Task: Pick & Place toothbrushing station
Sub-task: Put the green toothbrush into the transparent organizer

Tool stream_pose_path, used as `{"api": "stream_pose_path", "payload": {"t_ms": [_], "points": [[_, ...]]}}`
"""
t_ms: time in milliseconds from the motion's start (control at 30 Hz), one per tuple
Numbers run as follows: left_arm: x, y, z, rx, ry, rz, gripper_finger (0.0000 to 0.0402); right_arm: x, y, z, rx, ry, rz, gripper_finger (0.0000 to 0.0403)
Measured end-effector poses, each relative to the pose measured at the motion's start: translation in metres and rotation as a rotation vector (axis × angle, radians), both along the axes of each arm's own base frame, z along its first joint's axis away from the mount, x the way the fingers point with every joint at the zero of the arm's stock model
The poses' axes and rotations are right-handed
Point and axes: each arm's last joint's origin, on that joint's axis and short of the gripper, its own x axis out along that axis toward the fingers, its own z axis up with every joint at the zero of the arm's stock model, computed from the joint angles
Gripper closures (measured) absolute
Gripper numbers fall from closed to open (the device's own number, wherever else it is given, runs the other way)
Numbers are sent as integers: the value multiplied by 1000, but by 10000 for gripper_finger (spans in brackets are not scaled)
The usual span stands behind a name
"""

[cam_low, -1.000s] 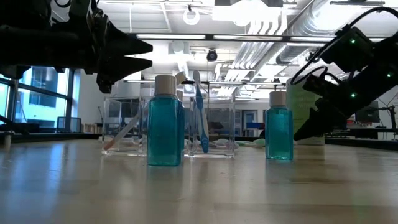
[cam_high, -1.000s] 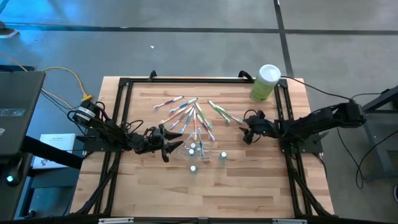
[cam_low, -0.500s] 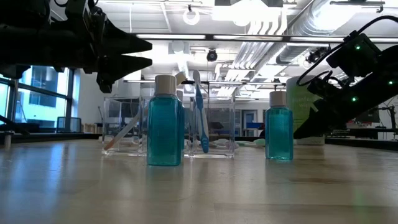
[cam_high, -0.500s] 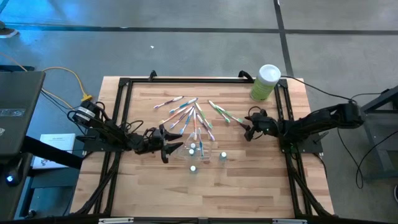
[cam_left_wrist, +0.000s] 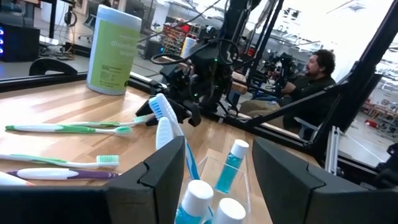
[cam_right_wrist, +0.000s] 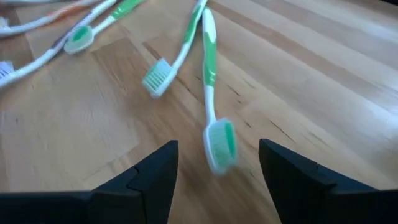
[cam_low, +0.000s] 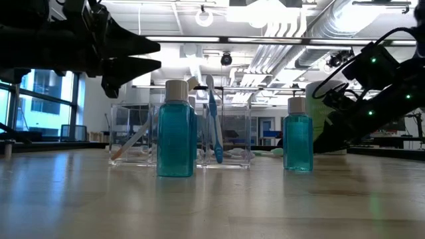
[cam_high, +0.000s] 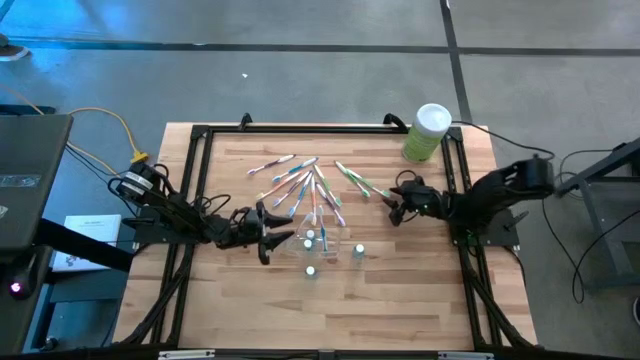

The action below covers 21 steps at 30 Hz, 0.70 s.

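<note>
Right gripper [cam_high: 394,212]: low over the table [cam_high: 400,290], fingers parted and holding nothing, tips straddling the bristle end of a green-and-white toothbrush [cam_right_wrist: 211,118] lying flat on the wood. A second green toothbrush [cam_right_wrist: 171,59] just beside it, the handles of the two crossing farther out. No contact visible between fingers and either brush in the right wrist view.

Left gripper [cam_high: 268,238]: also parted and empty, hovering just to the left of the clear holder [cam_high: 322,240] (tips pointing toward it). Seen through the left wrist view: two upright brush heads [cam_left_wrist: 163,121] and small blue-filled, white-capped bottles [cam_left_wrist: 230,165] ahead of the fingers.

Clear holder: near table centre, upright, with at least one blue toothbrush [cam_low: 213,119] standing in it. One bottle [cam_low: 176,129] in front of it in the low view, another [cam_low: 298,134] off to its right side, apart from the holder.

Loose toothbrushes [cam_high: 300,182]: fanned flat on the table behind the holder, pastel handles overlapping.

Green canister [cam_high: 427,133] with white lid: upright at the far right corner, well apart from the holder.

A seated person [cam_left_wrist: 311,84] beyond the table, in the room behind.
</note>
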Motion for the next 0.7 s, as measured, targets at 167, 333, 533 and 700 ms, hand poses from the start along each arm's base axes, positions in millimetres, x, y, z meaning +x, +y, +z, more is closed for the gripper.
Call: {"api": "stream_pose_path", "payload": {"t_ms": [167,333,533,700], "points": [[0,-1,0,2,0,-2,218,8,-2,-8,-11,12,-6,188],[0,0,0,2,0,-2,218,18,-5,-14,-55,15,0,188],[0,0,0,3,1,-1,218,30,-16,-24,-52,35,-26,200],[0,0,0,3,1,-1,218,33,-22,-29,-47,44,-54,285]]}}
